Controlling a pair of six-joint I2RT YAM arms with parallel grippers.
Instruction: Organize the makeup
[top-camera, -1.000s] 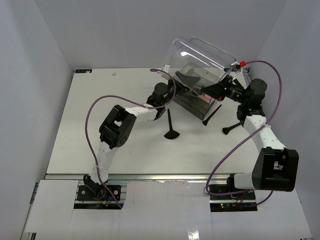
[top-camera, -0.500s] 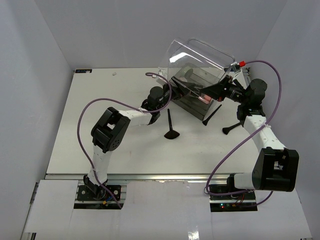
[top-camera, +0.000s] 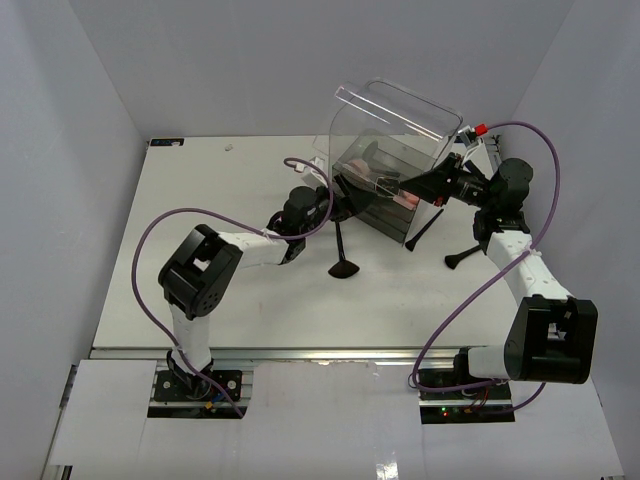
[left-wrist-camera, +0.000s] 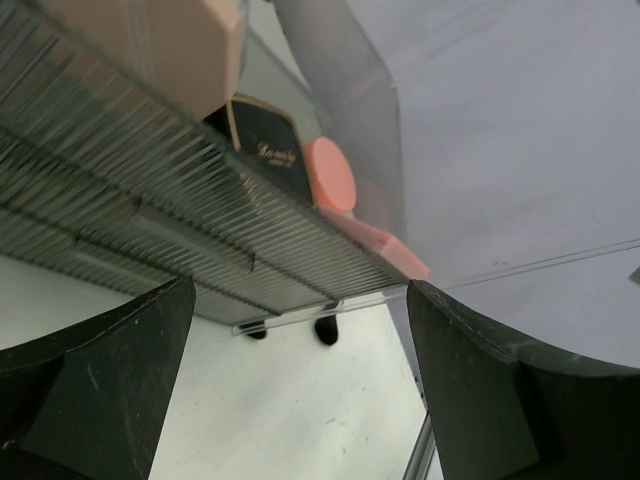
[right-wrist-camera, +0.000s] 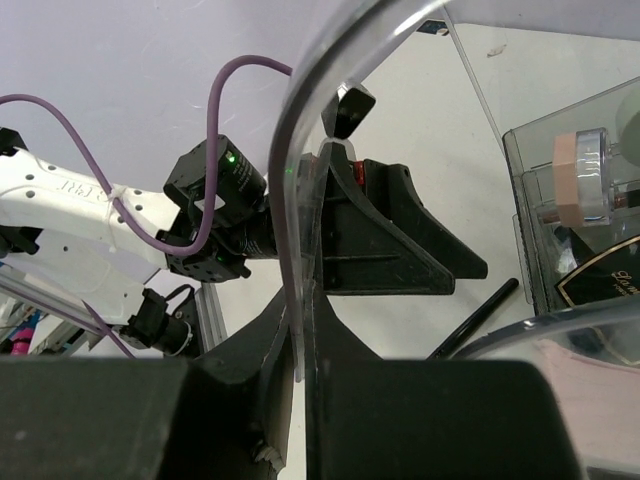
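The clear plastic box (top-camera: 385, 185) stands at the back of the table with its lid (top-camera: 395, 115) raised. My right gripper (top-camera: 436, 180) is shut on the lid's edge (right-wrist-camera: 297, 250), which the right wrist view shows pinched between its jaws (right-wrist-camera: 312, 262). Inside the box lie a pink puff (left-wrist-camera: 328, 175) and a black compact (left-wrist-camera: 265, 150). My left gripper (top-camera: 336, 198) is open at the box's front left, its fingers (left-wrist-camera: 100, 380) apart over bare table below the ribbed drawer front (left-wrist-camera: 150, 220). A fan-headed brush (top-camera: 343, 250) lies on the table just in front.
A thin dark stick (top-camera: 422, 228) leans off the box's right front corner. Another black brush (top-camera: 462, 257) lies under the right forearm. Purple cables loop over both arms. White walls close in the table on the left, back and right.
The left arm's elbow has swung left and toward the front while its gripper stays open by the box's front left. The raised lid has shifted slightly left. The right gripper still holds the lid.
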